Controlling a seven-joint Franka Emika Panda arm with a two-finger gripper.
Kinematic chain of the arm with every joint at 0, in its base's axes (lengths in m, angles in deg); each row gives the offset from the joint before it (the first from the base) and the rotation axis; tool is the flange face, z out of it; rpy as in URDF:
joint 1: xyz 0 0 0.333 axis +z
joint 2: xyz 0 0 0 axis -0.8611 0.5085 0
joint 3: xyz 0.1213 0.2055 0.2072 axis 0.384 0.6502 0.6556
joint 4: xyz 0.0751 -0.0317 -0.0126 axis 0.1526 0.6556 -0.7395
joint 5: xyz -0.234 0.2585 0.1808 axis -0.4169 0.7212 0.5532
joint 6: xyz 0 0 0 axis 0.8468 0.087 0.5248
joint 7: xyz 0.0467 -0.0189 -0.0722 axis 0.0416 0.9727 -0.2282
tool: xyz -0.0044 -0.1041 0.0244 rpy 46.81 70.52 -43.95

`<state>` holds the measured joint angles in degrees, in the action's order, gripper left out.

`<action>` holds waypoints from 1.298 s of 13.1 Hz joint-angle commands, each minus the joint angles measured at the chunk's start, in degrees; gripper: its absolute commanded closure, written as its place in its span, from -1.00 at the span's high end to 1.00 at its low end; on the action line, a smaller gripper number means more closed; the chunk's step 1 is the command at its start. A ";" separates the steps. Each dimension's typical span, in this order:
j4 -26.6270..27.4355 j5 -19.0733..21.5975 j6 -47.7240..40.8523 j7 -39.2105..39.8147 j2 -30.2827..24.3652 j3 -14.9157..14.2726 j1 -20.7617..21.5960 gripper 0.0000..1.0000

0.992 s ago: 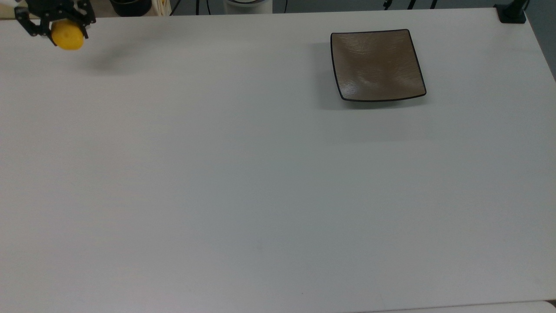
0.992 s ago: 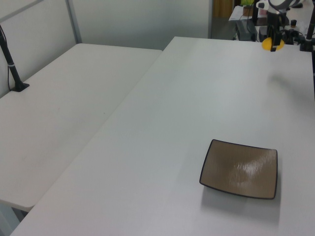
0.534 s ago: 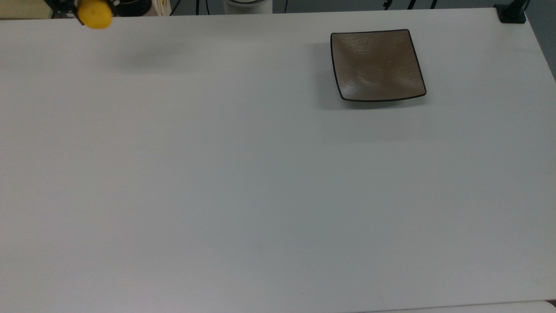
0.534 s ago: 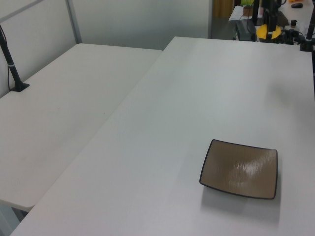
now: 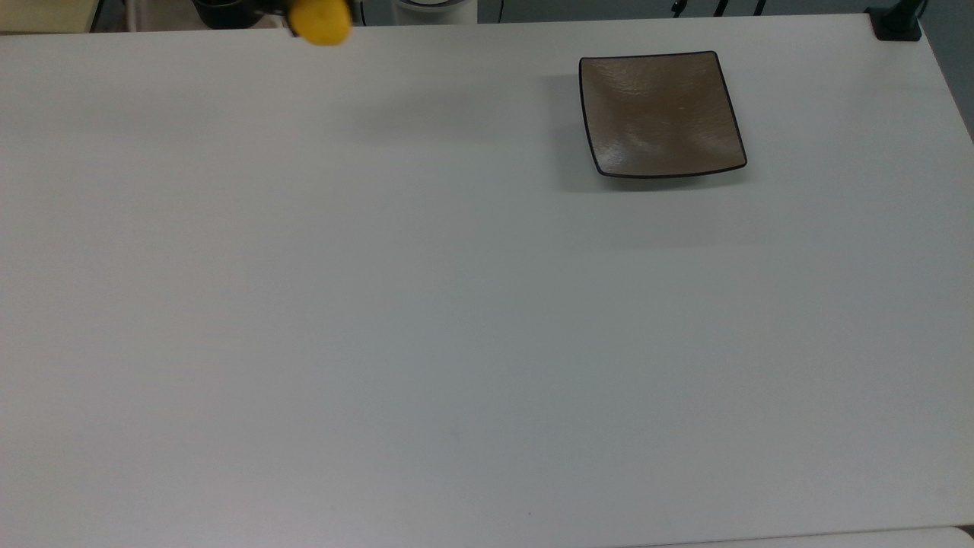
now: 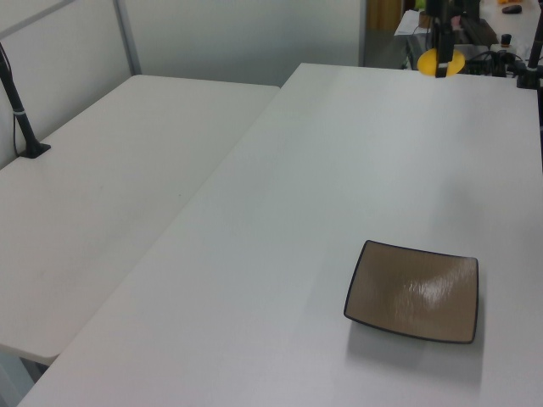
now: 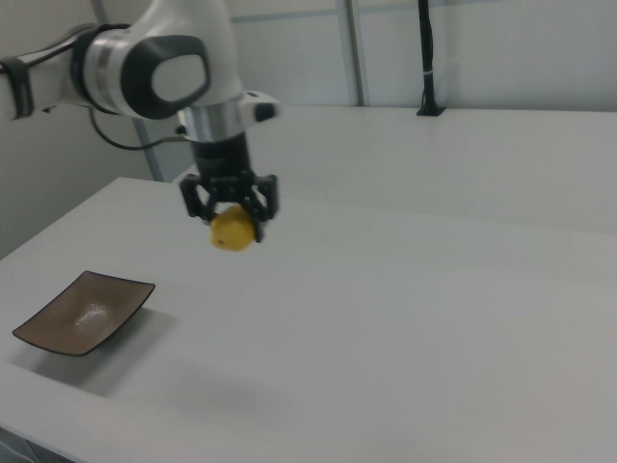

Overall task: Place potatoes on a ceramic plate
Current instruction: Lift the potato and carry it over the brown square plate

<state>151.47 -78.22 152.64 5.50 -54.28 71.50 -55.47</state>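
Spreading wide and white, plain table (image 5: 380, 304), carrying square grey-brown ceramic plate with thin dark rim (image 5: 660, 114) toward two o'clock in the top view. Hanging high above the tabletop, black two-finger gripper (image 7: 229, 214), clamping small bright-yellow lumpy potato (image 7: 231, 230). Sitting near eleven o'clock in the top view, potato (image 5: 320, 21), well apart from the plate.

In the right view we see the gripper (image 7: 230, 214) high above the table (image 7: 405, 318), closed on the potato (image 7: 231, 231), with the plate (image 7: 83, 312) lying on the table below it, toward the right view's left — well apart from the potato. In the top view the potato (image 5: 320, 20) sits at the upper edge, left of the plate (image 5: 659, 114). In the left view the potato (image 6: 439, 61) hangs over the table, seen against its far end — the plate (image 6: 415, 291) rests near the front.
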 commanded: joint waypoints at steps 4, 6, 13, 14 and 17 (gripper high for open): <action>0.24 -0.04 -1.28 -20.02 -0.73 11.41 6.31 -0.90; 0.32 0.13 -1.28 -24.94 -0.29 13.26 8.94 -0.90; 0.50 0.22 3.27 -42.61 7.95 14.32 22.91 -0.90; 0.59 0.22 5.38 -45.59 9.62 14.32 24.41 -0.90; 0.85 0.13 10.57 -50.44 14.63 14.32 27.58 -0.88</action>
<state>152.24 -78.17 159.36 -41.31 -43.20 86.53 -30.50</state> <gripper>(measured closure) 0.330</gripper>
